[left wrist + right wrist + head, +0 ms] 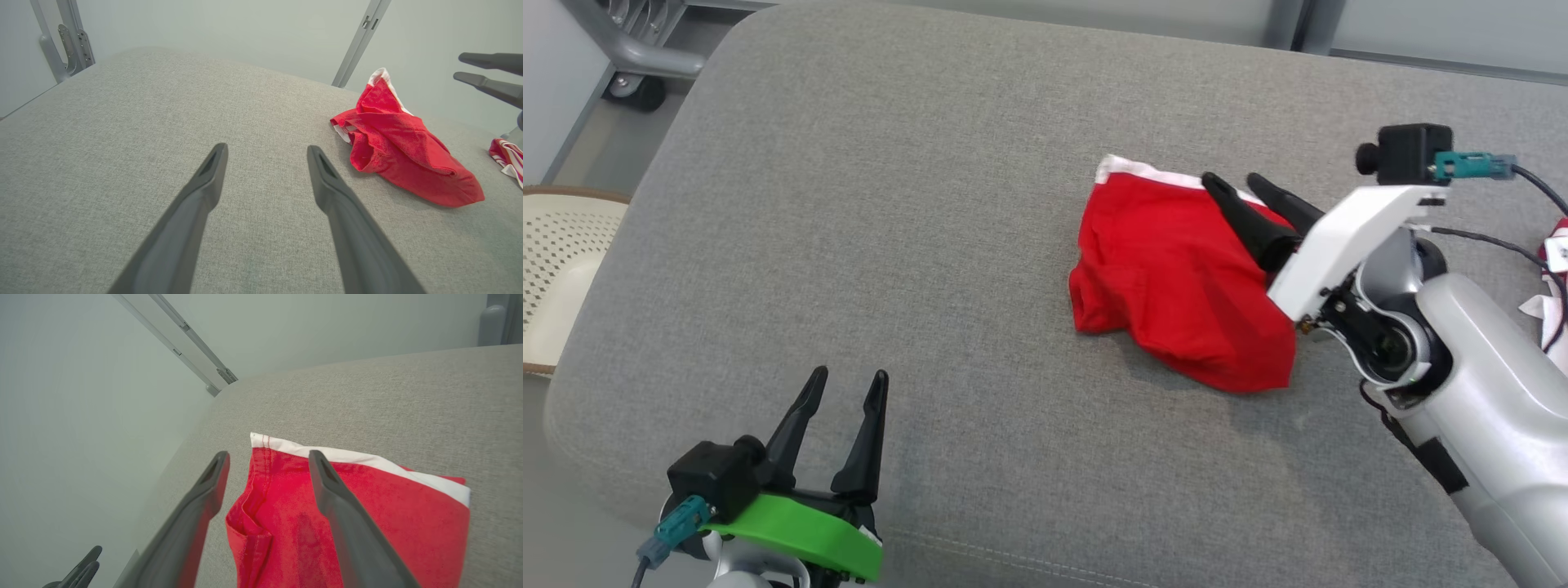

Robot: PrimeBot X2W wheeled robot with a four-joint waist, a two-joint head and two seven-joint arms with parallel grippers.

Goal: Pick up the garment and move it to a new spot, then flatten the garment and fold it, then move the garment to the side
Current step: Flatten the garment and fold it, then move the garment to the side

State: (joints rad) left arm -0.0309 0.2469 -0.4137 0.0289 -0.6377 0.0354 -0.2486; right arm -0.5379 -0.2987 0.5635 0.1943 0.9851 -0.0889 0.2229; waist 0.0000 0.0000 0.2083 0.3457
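A red garment (1176,282) with a white waistband lies rumpled and loosely folded on the grey cushioned surface (890,245), right of centre. My right gripper (1233,181) hovers over its far right part, open and holding nothing. The right wrist view shows the garment (367,510) under the spread fingers (327,486), white band at the far edge. My left gripper (847,378) stands open near the front left edge, well away from the cloth. In the left wrist view the garment (400,147) lies ahead to the right, and the left gripper (265,151) is empty.
Another red and white striped cloth (1553,278) lies at the right edge behind my right arm. A perforated cream basket stands left of the surface. A grey metal frame with a caster (633,57) sits at the back left.
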